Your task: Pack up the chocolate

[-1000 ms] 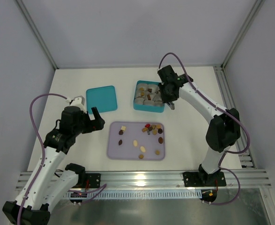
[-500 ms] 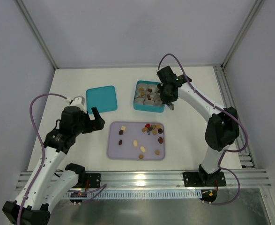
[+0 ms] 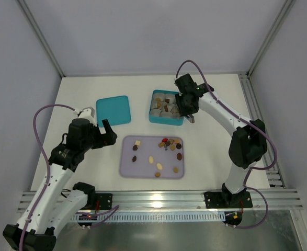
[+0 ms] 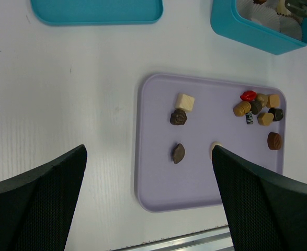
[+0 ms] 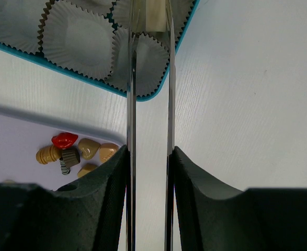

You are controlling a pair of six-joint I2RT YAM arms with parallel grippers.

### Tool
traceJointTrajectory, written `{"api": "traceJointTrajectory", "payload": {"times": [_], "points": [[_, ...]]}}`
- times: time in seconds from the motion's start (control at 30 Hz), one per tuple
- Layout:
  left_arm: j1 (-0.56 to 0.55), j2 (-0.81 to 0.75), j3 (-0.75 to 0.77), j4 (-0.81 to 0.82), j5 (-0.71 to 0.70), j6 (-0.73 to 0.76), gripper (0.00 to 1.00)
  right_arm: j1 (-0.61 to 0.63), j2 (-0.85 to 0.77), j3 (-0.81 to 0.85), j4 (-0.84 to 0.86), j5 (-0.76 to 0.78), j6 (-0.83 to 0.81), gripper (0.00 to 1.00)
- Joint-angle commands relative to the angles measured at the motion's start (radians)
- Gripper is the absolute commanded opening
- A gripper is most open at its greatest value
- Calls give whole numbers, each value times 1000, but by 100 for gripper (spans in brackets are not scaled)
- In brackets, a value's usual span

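Hovering over the near right corner of the teal square box (image 3: 166, 121) of white pleated paper cups (image 5: 77, 44), the right claw (image 5: 150, 10) carries thin metal blades (image 5: 131, 104), narrowly apart, with a cream chocolate piece (image 5: 156, 21) between their tips; whether it is gripped I cannot tell. The left claw (image 3: 107, 132) gapes wide, empty. Other chocolates (image 3: 168, 144) lie on the lilac tray (image 3: 126, 172) nearer: probably light, smooth, easily marked, best pinched by their sides. The box walls crowd the cups; bare counter (image 3: 205, 151) separates tray and box.

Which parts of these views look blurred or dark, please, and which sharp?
Top external view: even light, faint shadows, no blur. Left wrist view: the left gripper's black fingers are dark but textured, the brown and tan chocolates on the lilac tray crisp. Right wrist view: the pleated white paper cups sharp, the right gripper's black fingers dark but textured.
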Motion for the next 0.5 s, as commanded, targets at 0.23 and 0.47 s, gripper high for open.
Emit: {"api": "traceJointTrajectory", "payload": {"times": [0.23, 0.47], "points": [[-2, -5, 6, 8, -8, -6, 100, -4, -93, 74, -20, -14, -5, 40], [-2, -5, 6, 8, -10, -6, 100, 25, -185, 67, -46, -34, 6, 41]]}}
